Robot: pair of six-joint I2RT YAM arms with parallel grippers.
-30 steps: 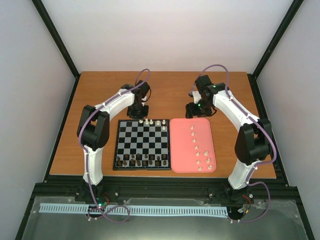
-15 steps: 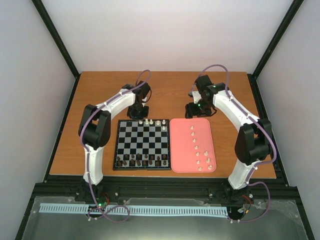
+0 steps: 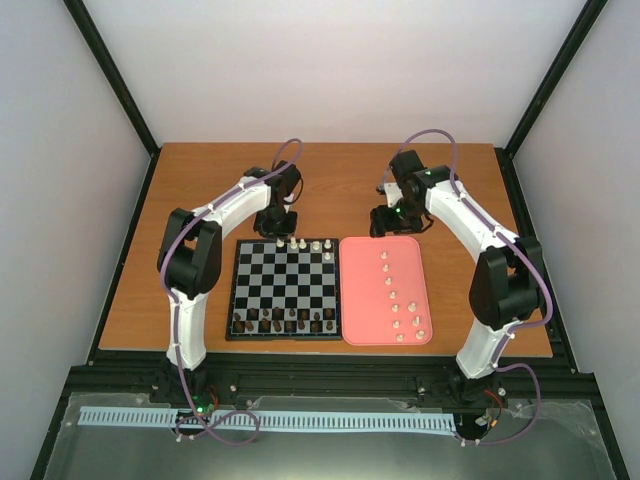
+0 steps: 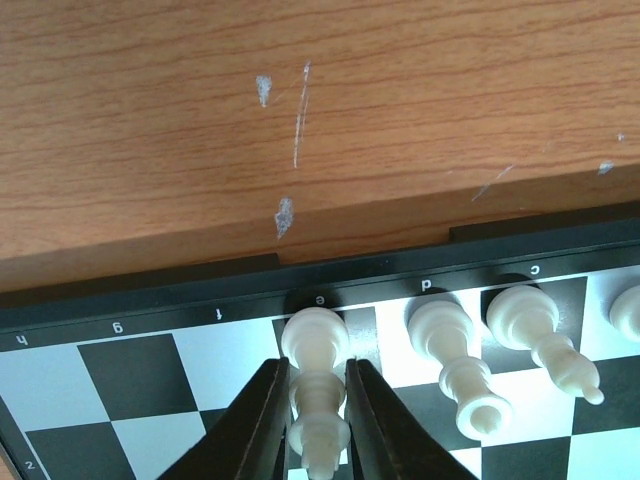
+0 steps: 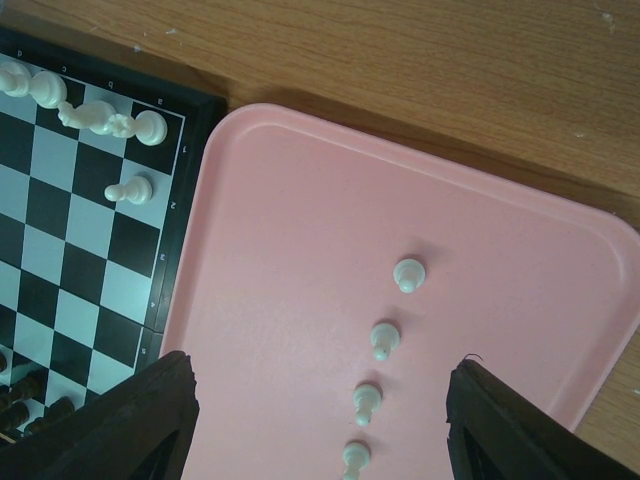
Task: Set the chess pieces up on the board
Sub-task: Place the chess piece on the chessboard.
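Board [image 3: 270, 285] of black and grey checks lies on a wooden table [image 3: 200, 190], with a pink tray [image 3: 370, 300] against its right edge; dark pieces [image 3: 280, 321] crowd the near rows of the board; a few white chess pieces [image 3: 300, 243] stand along its far row, with one more a row nearer.

More white ones stand on the tray in a loose line running from far to near, drifting right toward the near end.

At the far edge of the board the left gripper [image 4: 317, 400] points down; its two dark fingers [image 4: 255, 425] are opening on either side of a white piece [image 4: 315, 345], letting it go. That piece stands upright on the far-row square marked e, base on the board, head toward the wrist camera, long axis vertical and in line with the fingers. Two neighbours [image 4: 452, 345] on the squares marked d and c stand upright and untouched.

Over the far part of the tray hovers the right gripper [image 5: 322, 400], spread wide and holding nothing; four pawns [image 5: 384, 338] stand in a row on the tray beneath it.
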